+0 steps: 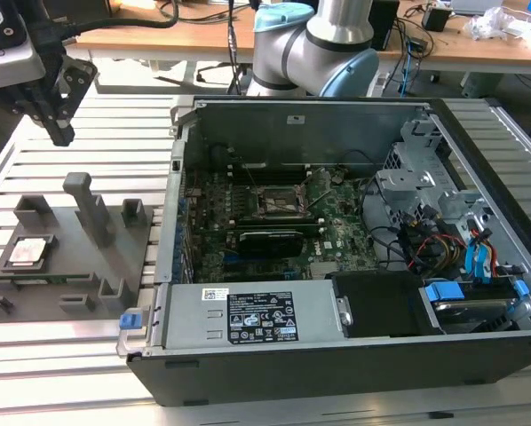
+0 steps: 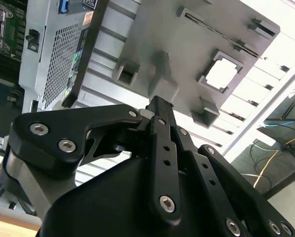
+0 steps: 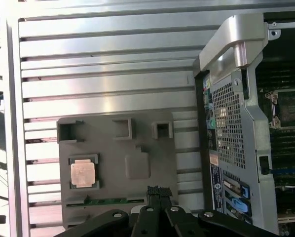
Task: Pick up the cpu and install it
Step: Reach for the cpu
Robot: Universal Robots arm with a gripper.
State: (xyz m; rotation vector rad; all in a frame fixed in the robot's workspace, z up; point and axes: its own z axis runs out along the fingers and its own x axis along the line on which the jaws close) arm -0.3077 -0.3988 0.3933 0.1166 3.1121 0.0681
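One cpu, one grey fixture plate, one open computer case, one gripper

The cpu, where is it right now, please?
The cpu lies in a recess of the grey fixture at the exterior view's left, beside the open computer case.

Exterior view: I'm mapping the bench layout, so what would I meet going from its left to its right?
cpu → blue latch on the case corner → motherboard socket → blue cables.
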